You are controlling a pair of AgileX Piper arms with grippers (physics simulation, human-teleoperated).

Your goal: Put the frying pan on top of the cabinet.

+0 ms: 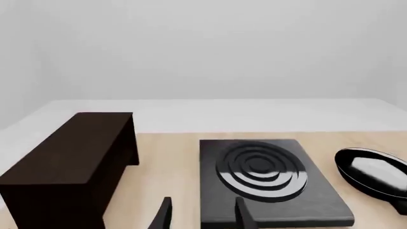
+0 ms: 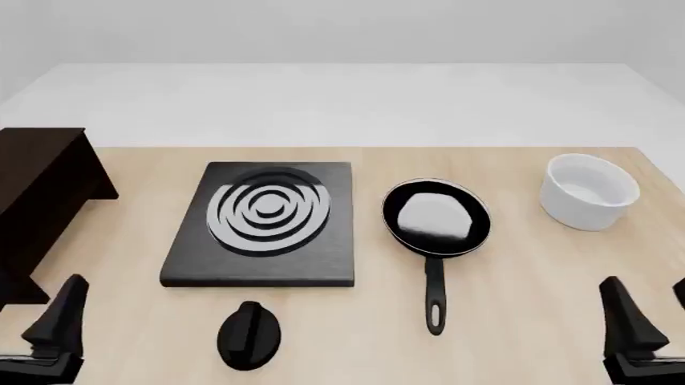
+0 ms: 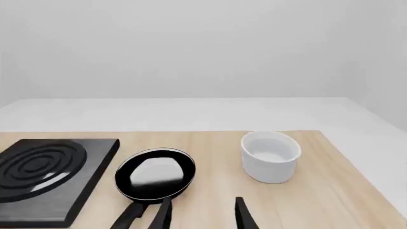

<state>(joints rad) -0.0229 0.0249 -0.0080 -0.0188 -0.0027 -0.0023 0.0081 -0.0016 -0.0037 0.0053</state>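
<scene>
Left wrist view: the boxy dark brown wooden cabinet (image 1: 70,162) fills the lower left, top bare; left hand (image 1: 202,215) open, empty.

Front view: the glossy black round frying pan (image 2: 435,218) sits on the desk (image 2: 514,305), center-right, ungrasped.

Right wrist view: right hand (image 3: 202,214) seemingly open, empty. Everything remains.

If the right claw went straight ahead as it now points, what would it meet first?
Probably the white bowl: it lies ahead of the right claw, while the frying pan is off toward the stove side. Depth is uncertain.

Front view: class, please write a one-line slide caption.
Glossy black frying pan on the light wooden table, between the black ringed stove slab and white bowl; dark brown cabinet far left.
</scene>
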